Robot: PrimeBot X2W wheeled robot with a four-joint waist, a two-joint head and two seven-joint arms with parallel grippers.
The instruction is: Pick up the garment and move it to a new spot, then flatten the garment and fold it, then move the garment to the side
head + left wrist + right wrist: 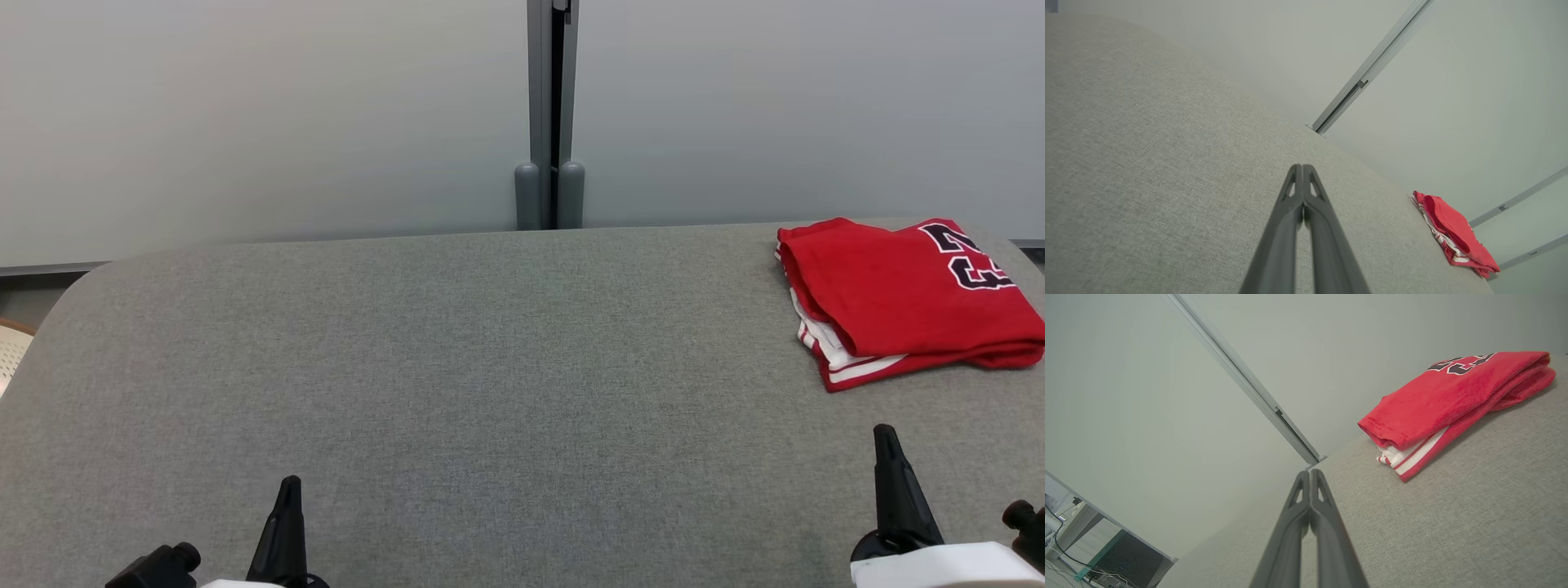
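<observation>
garment (pixel 890 294): one, red, white trim, dark numerals, folded, lying in the far right corner of the grey padded surface (pixel 457 367)
- its far side is just beside the surface's far edge; its right end runs to the head view's border, so the gap to the right edge can't be told there
- surface edges: far edge straight along the wall, far left corner rounded
- open room: a wide run of grey fabric from the garment's left side across to the rounded corner, and down to the near edge

left gripper (pixel 288 490): one, near edge, lower left, fingers pressed together, holding nothing, well apart from the garment
right gripper (pixel 886 437): one, near edge, lower right, fingers pressed together, holding nothing, near the garment but apart, a strip of fabric between

behind: two grey wall panels, one post (pixel 552 114) between them with two rounded caps at its base
</observation>
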